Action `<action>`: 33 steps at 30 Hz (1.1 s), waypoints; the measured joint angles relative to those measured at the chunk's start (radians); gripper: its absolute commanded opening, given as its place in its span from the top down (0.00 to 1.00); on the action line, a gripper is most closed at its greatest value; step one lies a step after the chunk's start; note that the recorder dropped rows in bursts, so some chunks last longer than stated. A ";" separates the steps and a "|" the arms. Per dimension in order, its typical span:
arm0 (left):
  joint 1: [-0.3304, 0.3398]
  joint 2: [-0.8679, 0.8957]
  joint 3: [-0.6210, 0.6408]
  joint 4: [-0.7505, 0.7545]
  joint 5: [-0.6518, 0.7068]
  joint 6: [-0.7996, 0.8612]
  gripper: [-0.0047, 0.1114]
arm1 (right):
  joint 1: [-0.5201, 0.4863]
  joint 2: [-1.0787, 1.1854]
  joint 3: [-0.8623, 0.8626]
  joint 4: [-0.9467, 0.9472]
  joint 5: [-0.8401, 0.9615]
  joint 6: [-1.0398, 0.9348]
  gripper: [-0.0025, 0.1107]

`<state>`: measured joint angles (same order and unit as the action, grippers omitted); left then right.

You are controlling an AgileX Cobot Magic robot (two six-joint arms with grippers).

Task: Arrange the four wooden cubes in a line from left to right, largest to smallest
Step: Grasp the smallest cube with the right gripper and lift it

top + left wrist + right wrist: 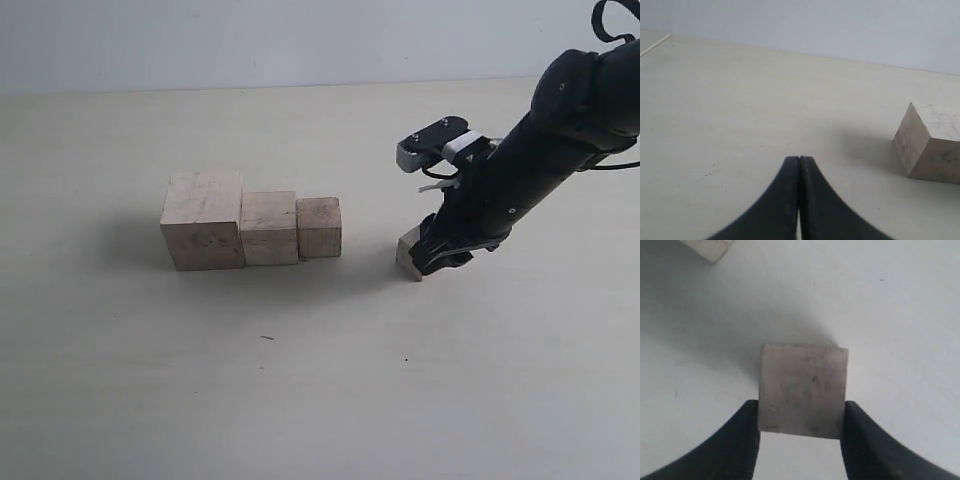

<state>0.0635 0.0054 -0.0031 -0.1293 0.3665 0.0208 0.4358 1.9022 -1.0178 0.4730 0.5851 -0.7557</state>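
Exterior view: the largest cube begins the row, with the second cube and third cube in line on its right; the smallest cube is well right of it, apart from the row, at the right gripper. Left wrist view alone shows me the left gripper, clenched on nothing. Right wrist view shows what the exterior hides: the fingers grasp two opposite flat faces of the smallest cube, near one edge; I judge it light and stiff, yet it may pivot.
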 measured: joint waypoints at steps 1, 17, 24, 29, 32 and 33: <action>0.000 0.000 0.000 0.000 0.000 0.000 0.96 | 0.000 0.000 0.000 0.000 0.002 0.000 0.91; 0.000 0.000 0.000 0.000 0.000 0.000 0.96 | 0.000 -0.008 -0.188 -0.169 0.120 -0.367 0.98; 0.000 0.000 0.000 0.000 0.000 0.000 0.96 | 0.000 0.065 -0.288 -0.103 0.135 -0.669 0.98; 0.000 0.000 0.000 0.000 0.000 0.000 0.96 | 0.000 0.177 -0.420 -0.054 0.276 -0.738 0.98; 0.000 0.000 0.000 0.000 0.000 0.000 0.96 | 0.000 0.227 -0.483 -0.036 0.373 -0.783 0.98; 0.000 0.000 0.000 0.000 0.000 0.000 0.96 | 0.000 0.239 -0.497 -0.028 0.391 -0.790 0.98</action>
<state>0.0635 0.0054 -0.0031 -0.1293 0.3665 0.0208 0.4358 2.1409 -1.5149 0.4453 0.9765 -1.5459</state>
